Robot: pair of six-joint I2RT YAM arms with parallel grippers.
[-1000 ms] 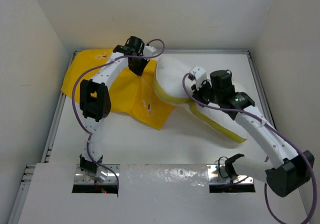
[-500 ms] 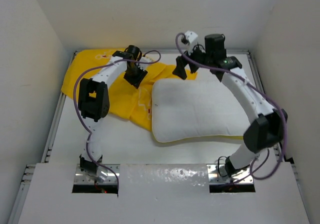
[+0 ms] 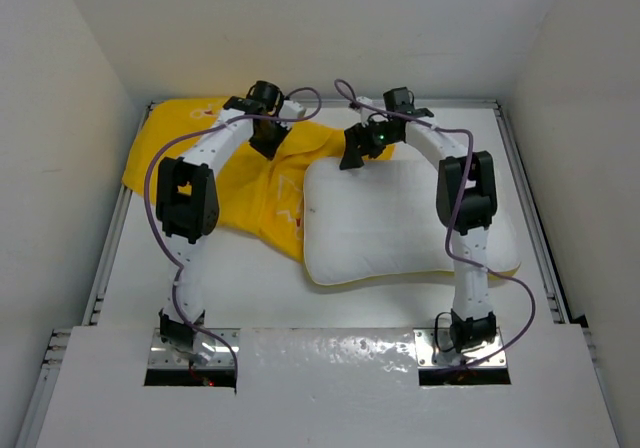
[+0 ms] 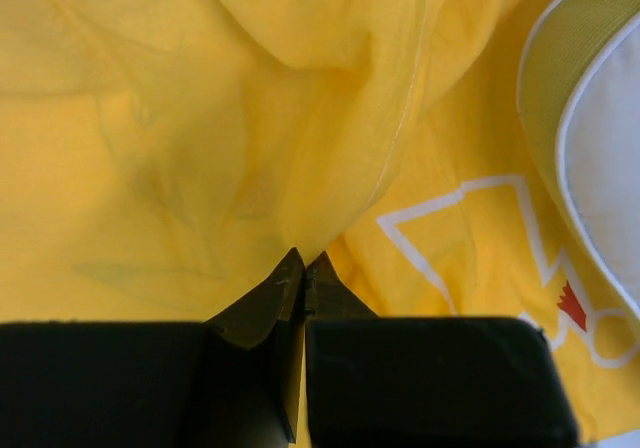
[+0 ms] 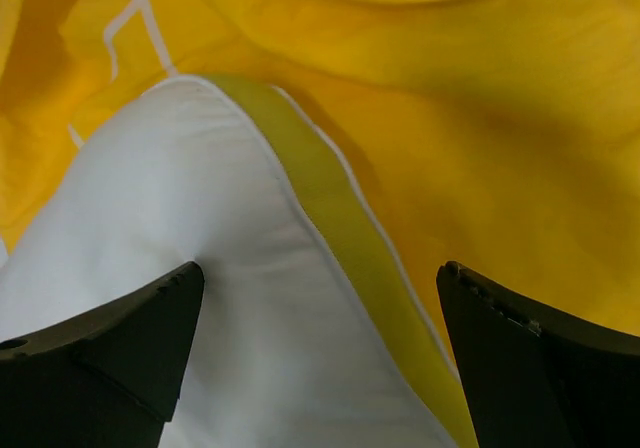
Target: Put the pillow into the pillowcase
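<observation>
The white pillow (image 3: 400, 218) lies flat on the table, right of centre, its yellow edge seam along the near side. To its left and behind it the yellow pillowcase (image 3: 250, 188) is spread out, rumpled, and the pillow's left end rests on it. My left gripper (image 3: 268, 140) is shut on a raised fold of the pillowcase (image 4: 150, 118), the cloth gathered up to its tips (image 4: 305, 258). My right gripper (image 3: 365, 151) stands open over the pillow's far left corner. In the right wrist view the pillow (image 5: 200, 218) and its seam pass between the fingers (image 5: 320, 273), with the pillowcase (image 5: 500, 118) beyond.
White walls close in the table (image 3: 220, 288) on the left, back and right, with metal rails (image 3: 110, 248) along its side edges. Purple cables (image 3: 150, 198) loop off both arms. The arm bases sit in cut-outs at the near edge (image 3: 190, 353).
The pillow, bunched and lifted a second ago, now lies flat. My right gripper let it go, opened, and swung to its far left corner. The left gripper stayed at the pillowcase.
</observation>
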